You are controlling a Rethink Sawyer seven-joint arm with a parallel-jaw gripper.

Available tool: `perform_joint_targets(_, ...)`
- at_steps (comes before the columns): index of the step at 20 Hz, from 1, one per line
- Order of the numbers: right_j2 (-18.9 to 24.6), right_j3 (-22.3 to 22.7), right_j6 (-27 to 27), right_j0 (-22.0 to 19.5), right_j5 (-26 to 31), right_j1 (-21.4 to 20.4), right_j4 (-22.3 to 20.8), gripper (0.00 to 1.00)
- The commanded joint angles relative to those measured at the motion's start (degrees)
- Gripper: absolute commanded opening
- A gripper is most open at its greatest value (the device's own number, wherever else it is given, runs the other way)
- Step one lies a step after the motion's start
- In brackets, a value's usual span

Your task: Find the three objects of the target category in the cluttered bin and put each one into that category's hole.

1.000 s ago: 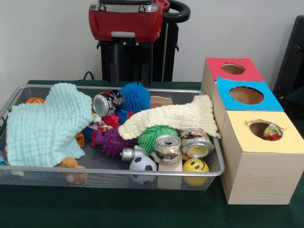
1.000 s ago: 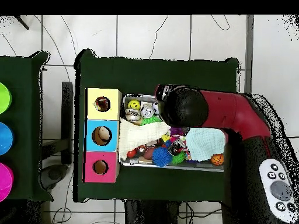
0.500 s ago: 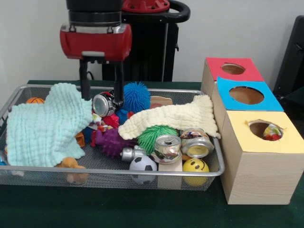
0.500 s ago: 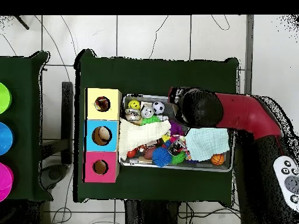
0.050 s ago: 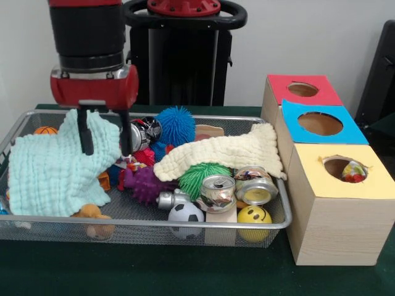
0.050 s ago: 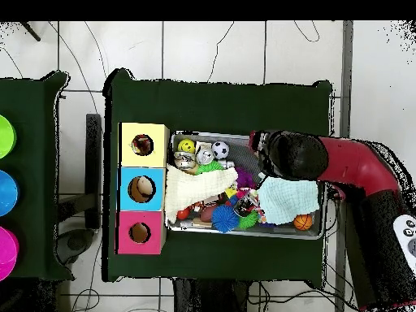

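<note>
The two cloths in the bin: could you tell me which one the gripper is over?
The mint-green cloth at the bin's end farthest from the boxes; the gripper hangs open over its edge, the cream cloth lies apart.

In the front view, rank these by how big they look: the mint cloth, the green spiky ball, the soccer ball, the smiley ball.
1. Mint cloth, largest by far.
2. Green spiky ball, though the cream cloth partly hides it.
3. Soccer ball and smiley ball look alike, so no ranking.

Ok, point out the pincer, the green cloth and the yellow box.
pincer (image 5: 105, 135), front view, gap between the tips
green cloth (image 5: 52, 169), front view, middle of the cloth
yellow box (image 5: 345, 185), front view, top face
</note>
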Motion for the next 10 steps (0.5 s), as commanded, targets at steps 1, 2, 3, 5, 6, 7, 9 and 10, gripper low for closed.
perform_joint_targets(1, 4.9, -0.2, -19.6, -2.0, 5.3, 5.1, -4.7, 1.0)
perform_joint_targets(2, 4.9, -0.1, -19.5, -2.2, 4.9, 5.3, -5.0, 1.0)
perform_joint_targets(3, 5.0, -0.3, -19.9, -2.4, 5.1, 5.5, -5.3, 1.0)
perform_joint_targets(5, 5.0, -0.8, -20.7, -2.7, 5.5, 5.9, -5.9, 1.0)
perform_joint_targets(6, 5.0, -0.9, -20.9, -2.8, 5.7, 6.0, -6.1, 1.0)
perform_joint_targets(7, 4.9, -0.6, -21.1, -2.9, 5.7, 5.9, -6.5, 1.0)
perform_joint_targets(9, 4.6, -0.4, -21.2, -3.0, 6.6, 5.7, -6.9, 1.0)
perform_joint_targets(10, 4.3, -0.3, -21.4, -2.9, 7.3, 5.5, -7.1, 1.0)
